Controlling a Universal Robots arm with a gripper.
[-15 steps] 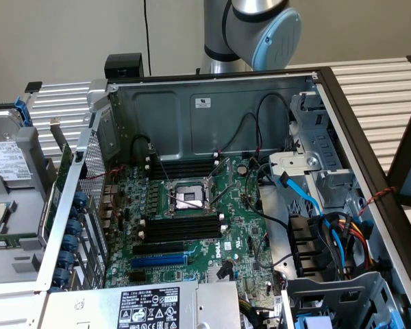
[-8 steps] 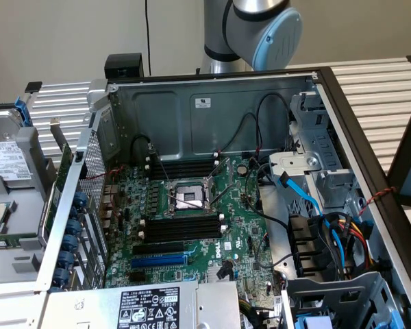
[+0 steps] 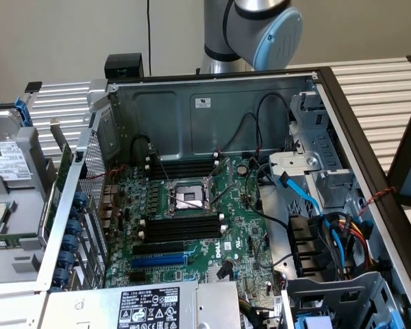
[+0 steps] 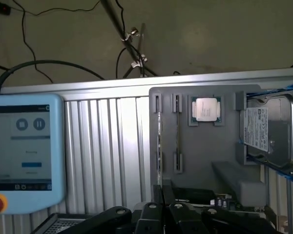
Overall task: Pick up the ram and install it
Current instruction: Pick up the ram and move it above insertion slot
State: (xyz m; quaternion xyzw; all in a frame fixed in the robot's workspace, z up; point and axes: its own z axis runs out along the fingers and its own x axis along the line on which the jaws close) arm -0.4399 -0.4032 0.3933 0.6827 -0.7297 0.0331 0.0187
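The ram (image 4: 159, 146) stands on edge as a thin strip in my gripper above the grey parts tray (image 4: 205, 156). My gripper (image 4: 165, 210) hovers above the near end of that tray, at the near end of the stick. Its black fingers (image 4: 155, 214) sit close together with the stick between them. In the exterior view the open computer case shows the green motherboard (image 3: 226, 205) with long black memory slots (image 3: 181, 229) in front of the processor socket (image 3: 188, 199) and more behind it (image 3: 181, 168). The arm's blue-capped joint (image 3: 277, 34) rises behind the case.
On the tray a processor chip (image 4: 205, 108) lies beside a second narrow slot (image 4: 177, 131), and a hard drive (image 4: 271, 134) sits past it. A teach pendant (image 4: 24, 146) rests on the ribbed aluminium table (image 4: 107, 146). Cables (image 3: 315, 205) and a drive cage (image 3: 329, 185) crowd the case at the exterior view's right.
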